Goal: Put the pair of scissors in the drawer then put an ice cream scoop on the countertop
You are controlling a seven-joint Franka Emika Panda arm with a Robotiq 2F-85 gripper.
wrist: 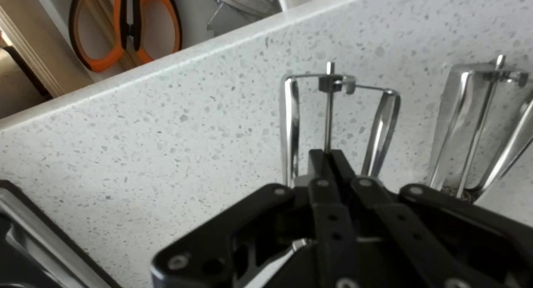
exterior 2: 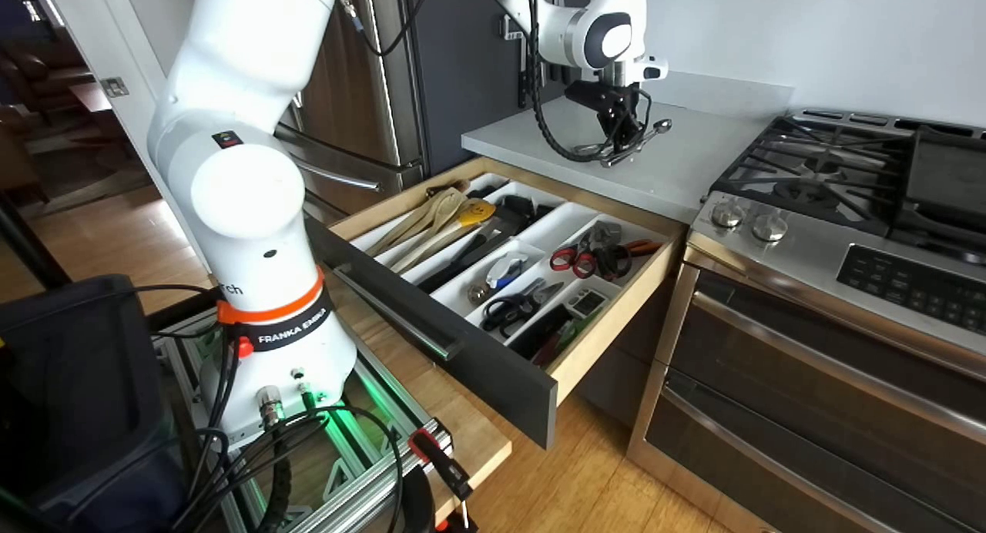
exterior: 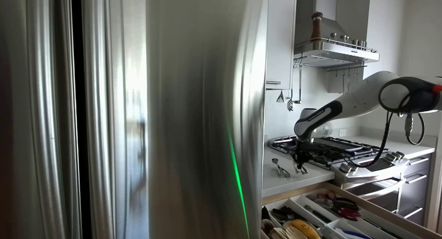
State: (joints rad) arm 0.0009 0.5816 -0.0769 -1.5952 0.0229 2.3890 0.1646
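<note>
The black two-fingered end effector [wrist: 327, 154] hangs low over the pale speckled counter [wrist: 166, 155], its fingertips pinched together on the thin centre rod of a shiny metal ice cream scoop [wrist: 329, 117]; I can't tell whether that scoop touches the surface. Just beside it, a second scoop of the same bright metal [wrist: 479, 130] lies on the counter, apart from the fingertips. From here I see the wide shallow drawer [exterior 2: 616, 323], with pale wood sides and white compartments, standing open below the counter's edge. Orange-and-black-handled scissors [wrist: 125, 26] lie in a back compartment beside red-and-black-handled scissors [exterior 2: 584, 265]; black-handled scissors [exterior 2: 518, 306] sit nearer the drawer's dark front. Next to the counter is a black-grated gas hob [exterior 2: 828, 186].
</note>
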